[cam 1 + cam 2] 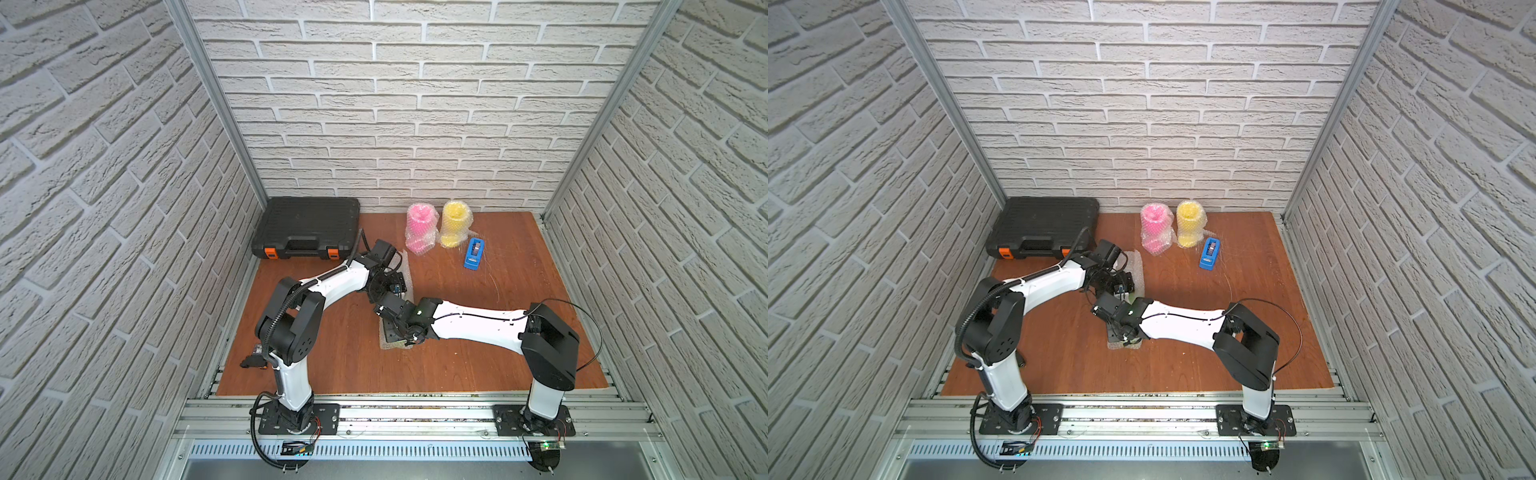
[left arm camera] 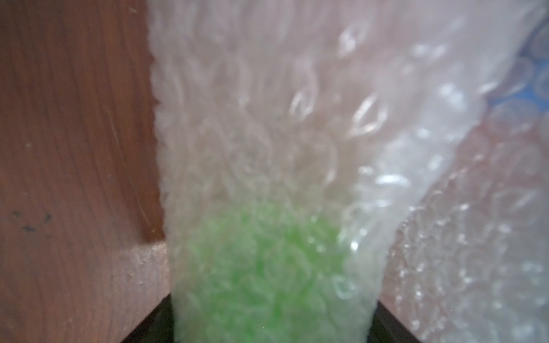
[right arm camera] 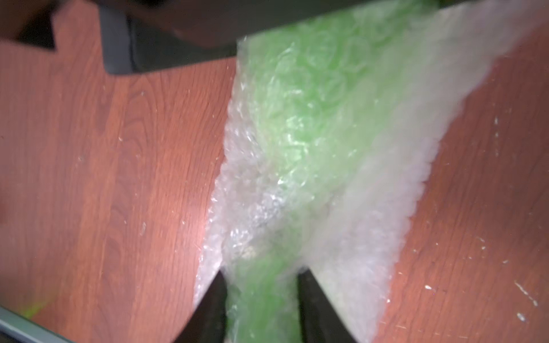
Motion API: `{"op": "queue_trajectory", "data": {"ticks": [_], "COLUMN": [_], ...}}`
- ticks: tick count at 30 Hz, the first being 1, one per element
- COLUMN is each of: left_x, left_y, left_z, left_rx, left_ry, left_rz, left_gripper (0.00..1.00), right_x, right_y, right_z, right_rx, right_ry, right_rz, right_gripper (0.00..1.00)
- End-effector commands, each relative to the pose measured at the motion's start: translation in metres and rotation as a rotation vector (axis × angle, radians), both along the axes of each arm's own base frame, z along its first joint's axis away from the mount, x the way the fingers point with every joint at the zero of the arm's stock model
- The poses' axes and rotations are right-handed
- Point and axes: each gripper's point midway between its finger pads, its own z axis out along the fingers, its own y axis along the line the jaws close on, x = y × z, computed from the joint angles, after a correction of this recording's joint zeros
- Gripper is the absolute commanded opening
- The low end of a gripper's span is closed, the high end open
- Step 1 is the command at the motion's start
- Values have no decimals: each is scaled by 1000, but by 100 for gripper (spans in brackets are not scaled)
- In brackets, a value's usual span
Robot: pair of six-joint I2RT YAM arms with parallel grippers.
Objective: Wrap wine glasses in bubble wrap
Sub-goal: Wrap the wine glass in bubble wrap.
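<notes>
Bubble wrap (image 3: 341,184) covers the green glass (image 3: 312,89) on the table (image 3: 118,178). Right gripper (image 3: 261,276) clamps its wrapped end; left gripper (image 2: 273,300) straddles it, jaws wide, grip not discernible.

The wrapped green goblet (image 3: 312,98) fills the gap in both my left claw (image 2: 271,323) and my right claw (image 3: 261,271). Beyond the left claw a black case (image 1: 305,226) blocks. Ahead and rightward stand the pink goblet (image 1: 420,228), yellow goblet (image 1: 455,224) and tape dispenser (image 1: 474,253). Right of my right claw, bare table (image 1: 519,266) gives room.
</notes>
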Motion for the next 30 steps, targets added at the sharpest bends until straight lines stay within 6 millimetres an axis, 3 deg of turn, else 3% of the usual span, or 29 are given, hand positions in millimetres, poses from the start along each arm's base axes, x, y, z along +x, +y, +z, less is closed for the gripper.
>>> {"op": "queue_trajectory", "data": {"ticks": [1,10,21,23,26,30], "left_x": [-4,1,-2,-2,-4,-11], "left_y": [16,46,124,128,120,102], "left_z": [-6,25,79,96,120,132], "left_rx": [41,73,166,176,168,129], "left_ry": [17,-57,-156,-221,-340,-445], "left_rz": [49,73,25,-49,-210,-421], "left_gripper": [82,94,94,93,90,82], "right_x": [-9,-7,-24,-30,-33,-40], "right_y": [-9,-29,-49,-56,-66,-74], "right_z": [5,34,41,38,33,33], "right_rx": [-50,-126,-260,-274,-272,-262], "right_ry": [10,-63,-226,-239,-219,-238], "right_rz": [24,141,781,905,1015,1201], "right_gripper": [27,3,3,3,3,3]}}
